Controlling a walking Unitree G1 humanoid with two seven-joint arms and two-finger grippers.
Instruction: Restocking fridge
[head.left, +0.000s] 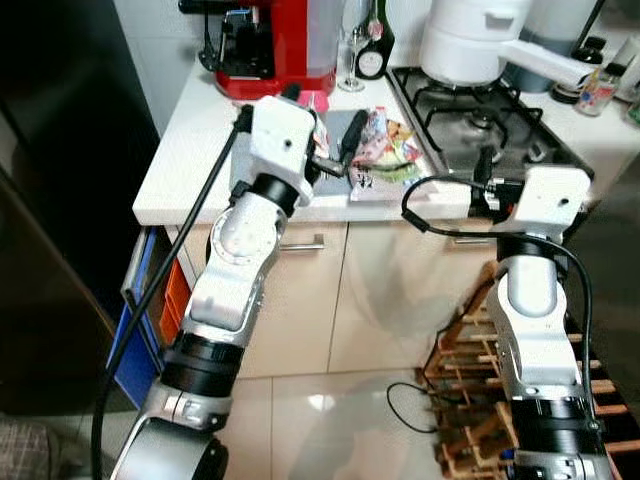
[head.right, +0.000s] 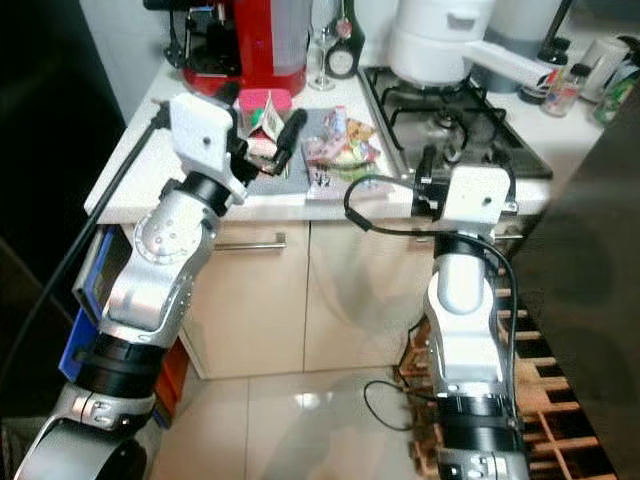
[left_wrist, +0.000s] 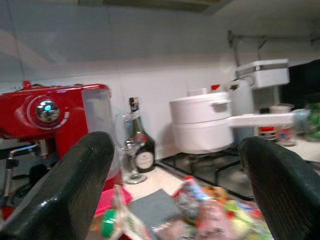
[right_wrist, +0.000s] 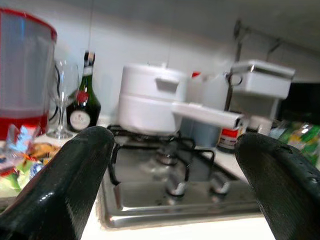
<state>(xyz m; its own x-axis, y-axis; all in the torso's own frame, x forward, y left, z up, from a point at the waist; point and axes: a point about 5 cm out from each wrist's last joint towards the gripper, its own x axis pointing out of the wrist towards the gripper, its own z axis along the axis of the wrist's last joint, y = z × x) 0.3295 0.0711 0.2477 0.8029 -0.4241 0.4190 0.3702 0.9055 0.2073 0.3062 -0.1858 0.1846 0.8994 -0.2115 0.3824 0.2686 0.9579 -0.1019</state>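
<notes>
Nearest, I'm holding both grippers spread wide: left gripper (head.left: 335, 150) hovering to the left of the colourful snack packets (head.left: 385, 145) on the counter (head.left: 185, 160), right gripper (head.left: 485, 180) facing the hob (head.left: 480, 115); behind are standing the red coffee machine (head.left: 270, 40), dark bottle (head.left: 375, 45) and white pot (head.left: 470, 40).

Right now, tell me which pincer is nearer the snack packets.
The left pincer: its open fingers are to the left of the colourful packets beside the red coffee machine. The right pincer, also open, faces the hob.

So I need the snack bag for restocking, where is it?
The snack bag lies on the counter between the red machine and the hob.
</notes>
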